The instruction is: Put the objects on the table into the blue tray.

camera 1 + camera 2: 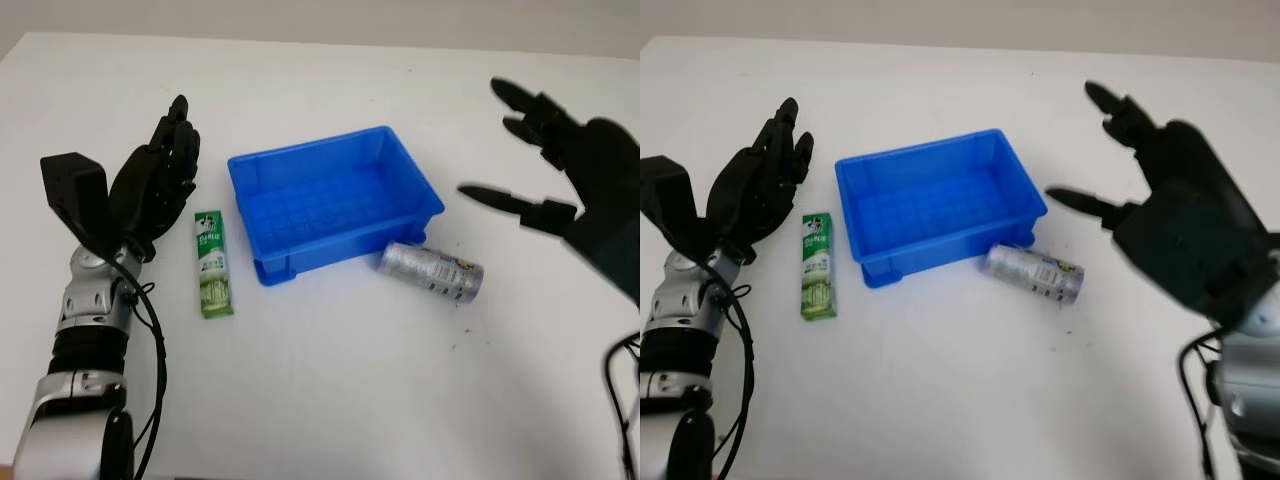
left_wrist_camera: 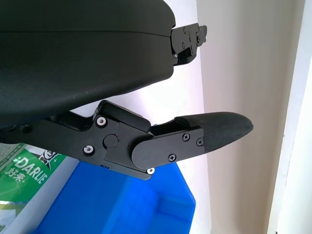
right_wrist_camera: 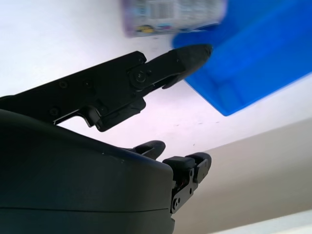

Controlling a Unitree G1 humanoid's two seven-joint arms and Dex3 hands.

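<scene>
**A:** Two objects lie outside the tray, so as I judge it nothing of the task is done. Start with the biggest thing?

**B:** That is the white surface (image 1: 330,400). On it sits the blue tray (image 1: 432,200), with nothing in it as far as its floor can be seen.

**A:** And the hands?

**B:** The right hand (image 1: 1160,190) hangs above the surface to the right of the tray, released and holding nothing, with one finger pointing toward the tray's right wall. The left hand (image 1: 160,180) is to the left of the tray, beyond the green package and a little to its left; it grasps nothing either.

**A:** Then the objects themselves.

**B:** A silver can (image 1: 432,270) lies on its side just in front of the tray's near right corner, close to the wall; I cannot tell whether it touches. A green toothpaste box (image 1: 212,262) lies flat to the left of the tray, near it but apart, lengthwise toward the robot.

**A:** So both remain to be picked up and dropped in.

**B:** Yes, by my reading. The can is nearer the right hand, the box nearer the left.

**A:** Anything unclear?

**B:** The can's label print is too small to read. In the right wrist view the can is cut off at the edge, and the tray's near inner wall hides a strip of its floor.
</scene>
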